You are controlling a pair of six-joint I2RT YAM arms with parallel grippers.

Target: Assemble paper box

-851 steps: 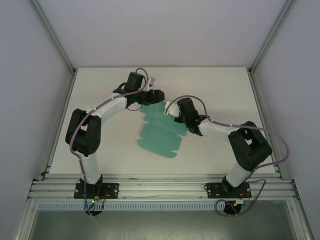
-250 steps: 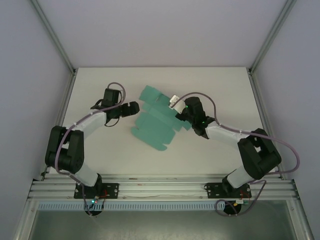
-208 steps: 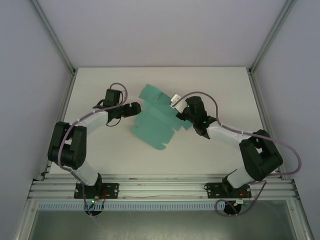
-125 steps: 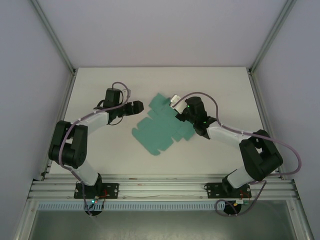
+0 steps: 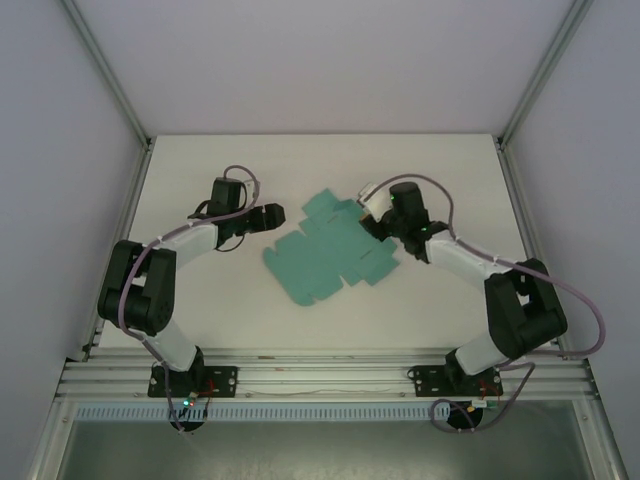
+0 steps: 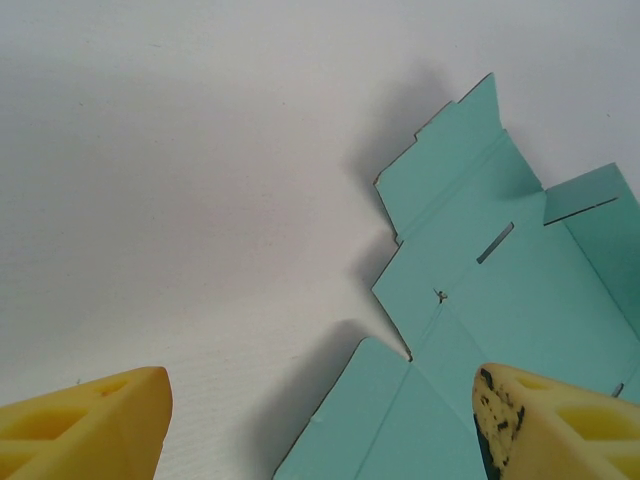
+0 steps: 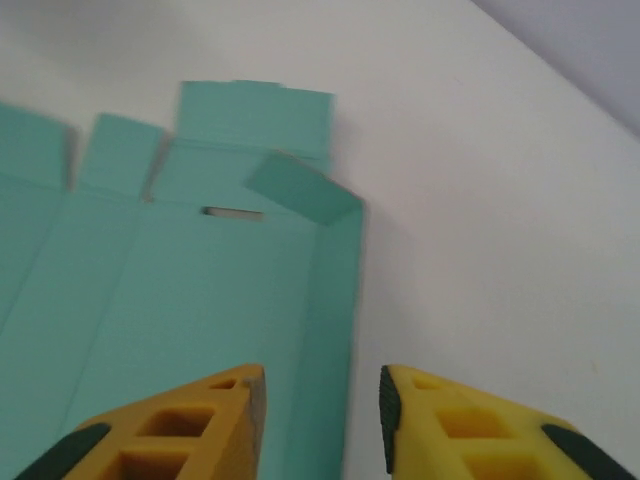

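Observation:
The paper box (image 5: 322, 255) is a flat teal die-cut sheet lying in the middle of the white table. My left gripper (image 5: 277, 213) hovers at the sheet's far-left corner, open wide; in the left wrist view the paper box (image 6: 480, 290) spreads to the right, one corner reaching under the gap of the left gripper (image 6: 320, 430). My right gripper (image 5: 383, 225) is at the sheet's right edge. In the right wrist view the paper box (image 7: 180, 290) has a narrow side flap standing up in the gap of the right gripper (image 7: 322, 420), whose jaws are apart and not pinching it.
The white table (image 5: 200, 300) is bounded by metal frame posts at the back corners and a rail (image 5: 320, 375) at the near edge where both arm bases sit. White walls close in the left, right and back.
The sheet, held tilted up by my right gripper a second ago, now lies flat. The right gripper has opened and drawn back to the right. The left gripper has edged toward the sheet.

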